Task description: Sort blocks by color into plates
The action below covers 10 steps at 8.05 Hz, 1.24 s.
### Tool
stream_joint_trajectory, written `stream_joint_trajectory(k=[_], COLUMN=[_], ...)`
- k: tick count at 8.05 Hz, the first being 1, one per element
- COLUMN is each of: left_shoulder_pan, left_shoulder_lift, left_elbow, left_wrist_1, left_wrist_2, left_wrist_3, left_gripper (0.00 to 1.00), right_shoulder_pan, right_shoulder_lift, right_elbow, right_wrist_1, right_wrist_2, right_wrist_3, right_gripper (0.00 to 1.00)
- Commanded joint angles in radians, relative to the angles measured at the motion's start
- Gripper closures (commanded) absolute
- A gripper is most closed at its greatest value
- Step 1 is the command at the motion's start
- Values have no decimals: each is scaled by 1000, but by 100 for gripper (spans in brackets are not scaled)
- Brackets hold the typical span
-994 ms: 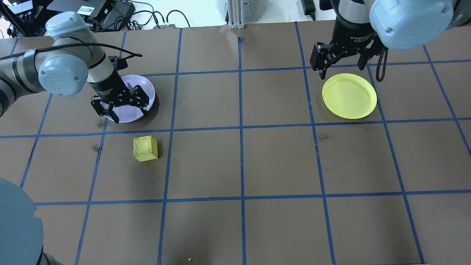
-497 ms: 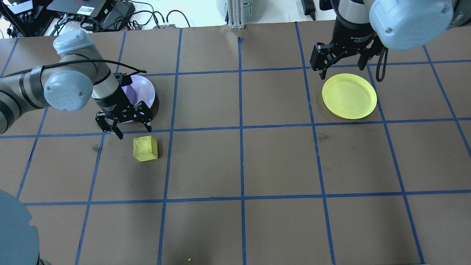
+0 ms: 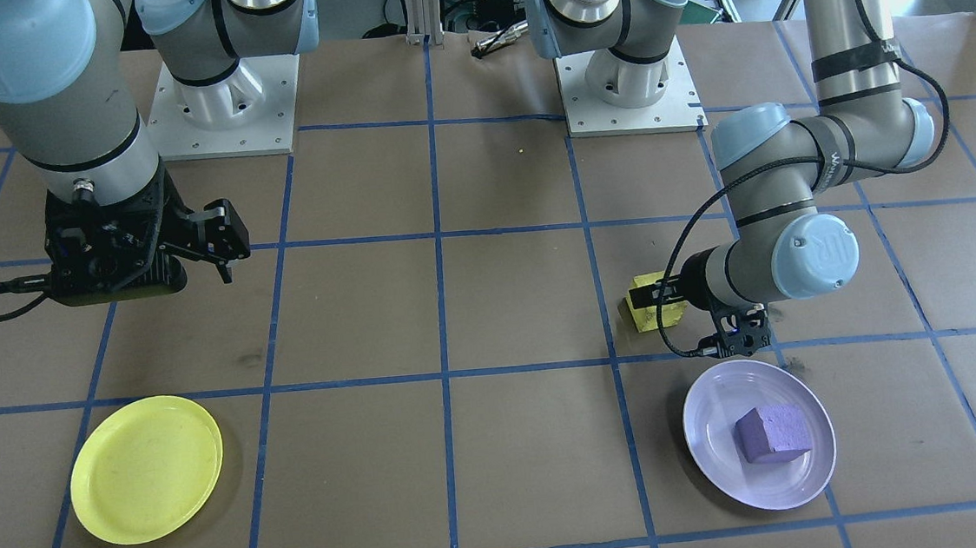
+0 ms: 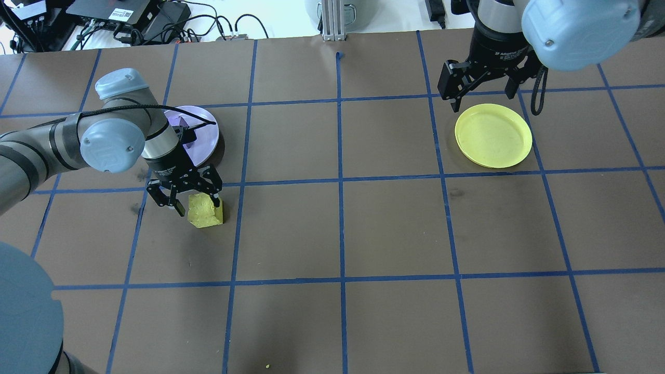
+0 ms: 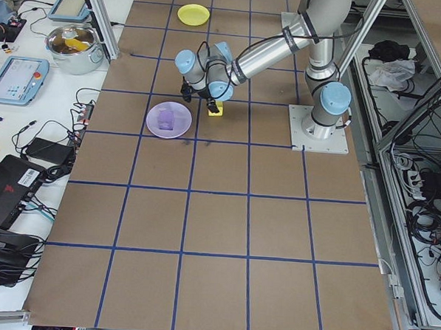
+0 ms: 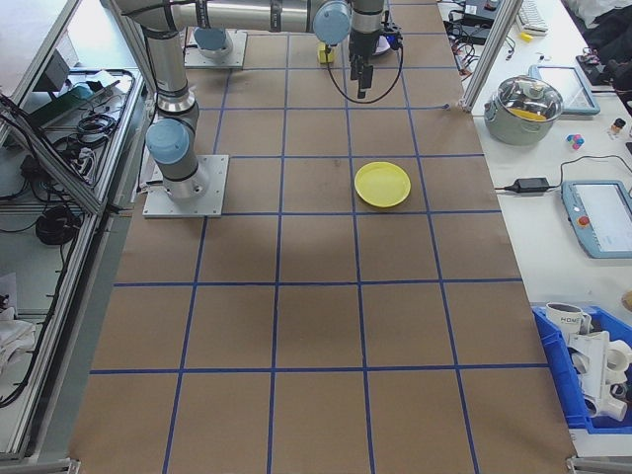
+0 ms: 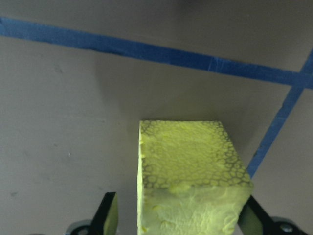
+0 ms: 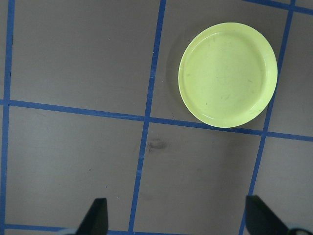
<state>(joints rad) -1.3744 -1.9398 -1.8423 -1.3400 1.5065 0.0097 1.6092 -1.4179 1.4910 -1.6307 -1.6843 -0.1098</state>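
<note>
yellow block (image 4: 206, 210) sits between the spread fingers of left gripper (image 4: 193, 203), not yet clamped.

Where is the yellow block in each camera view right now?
Front-facing: yellow block right of centre, partly behind the left arm's wrist.
Overhead: left of centre, between the open left gripper fingers.
Exterior left: upper middle.
Exterior right: top edge.
Left wrist: lower centre.
Right wrist: not in it.
Shared landmark: the lavender plate lies beside it.
</note>
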Motion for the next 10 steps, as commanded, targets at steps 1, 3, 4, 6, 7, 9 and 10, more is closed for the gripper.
stream_joint_trajectory(k=[1,3,4,6,7,9,10], left_shoulder_pan=[-2,-27,-104,-272,-335,-466,-530], left_shoulder_lift=[-14,-4,16,61,79,75,68], left_elbow=[-2,3,8,53,75,90,92], left_wrist_1=[45,50,48,29,19,39,115], left_wrist_2=[0,-8,-26,-85,-148,-181,-224], left_wrist_3=[15,-13,-96,-244,-326,-388,-455], left_gripper=[52,64,64,61,61,62,61], right_shoulder_pan=[0,0,0,-2,0,0,0], right_shoulder_lift=[-1,-1,-1,-1,-1,-1,-1], right_elbow=[0,0,0,0,0,0,0], right_wrist_1=[0,-1,0,-1,0,0,-1], right_wrist_2=[0,0,0,0,0,0,0], right_wrist_3=[1,1,1,-1,-1,-1,-1], right_gripper=[0,0,0,0,0,0,0])
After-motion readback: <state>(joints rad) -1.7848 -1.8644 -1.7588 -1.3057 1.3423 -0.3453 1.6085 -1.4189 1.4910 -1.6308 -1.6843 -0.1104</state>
